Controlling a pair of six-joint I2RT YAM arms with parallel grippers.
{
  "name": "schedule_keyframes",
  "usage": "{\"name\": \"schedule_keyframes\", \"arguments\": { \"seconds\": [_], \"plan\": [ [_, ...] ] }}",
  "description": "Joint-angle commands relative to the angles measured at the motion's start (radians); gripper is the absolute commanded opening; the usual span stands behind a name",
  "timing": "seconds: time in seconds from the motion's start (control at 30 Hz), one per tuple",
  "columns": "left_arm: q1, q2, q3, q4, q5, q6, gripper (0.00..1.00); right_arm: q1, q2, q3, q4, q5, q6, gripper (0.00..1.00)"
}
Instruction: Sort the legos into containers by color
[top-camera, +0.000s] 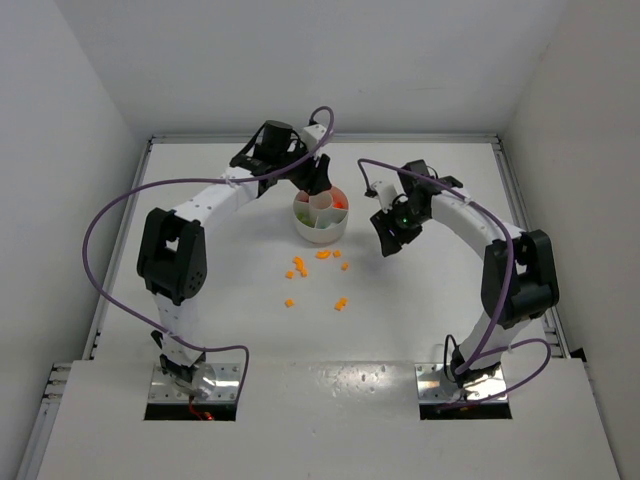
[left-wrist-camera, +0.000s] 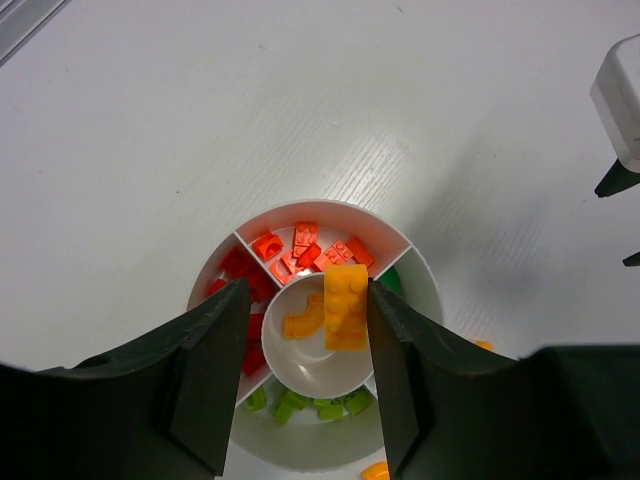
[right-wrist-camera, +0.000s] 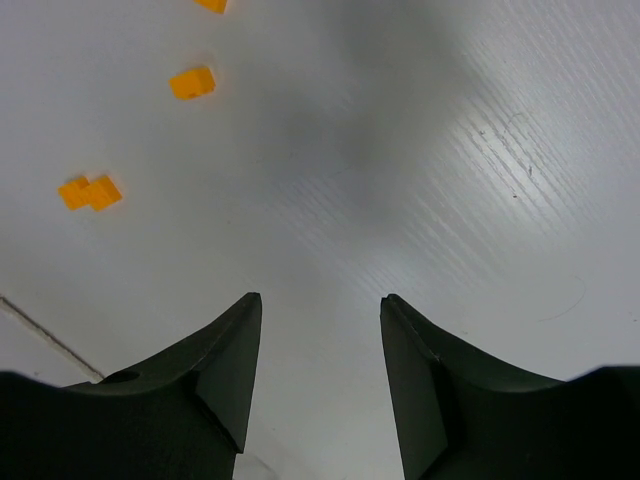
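From above, the left arm (top-camera: 215, 195) covers the far side of the dish (top-camera: 322, 230), and the bricks (top-camera: 339, 203) inside look too small to tell apart. At the left wrist, the jaws hide both sides of the dish, and the bottom edge cuts off one orange brick (left-wrist-camera: 375, 471).
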Motion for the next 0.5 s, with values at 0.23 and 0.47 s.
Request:
{"name": "schedule_keyframes", "arguments": {
  "seconds": [0.23, 0.47],
  "plan": [
    [0.012, -0.025, 0.004, 0.01, -0.007, 0.008, 0.51, 0.008, -0.026, 0.027, 0.02, 0.004, 0.001, 0.52],
    [0.012, -0.015, -0.005, 0.01, -0.029, 0.017, 0.44, 0.008, -0.016, 0.036, 0.02, 0.004, 0.001, 0.52]
  ]
}}
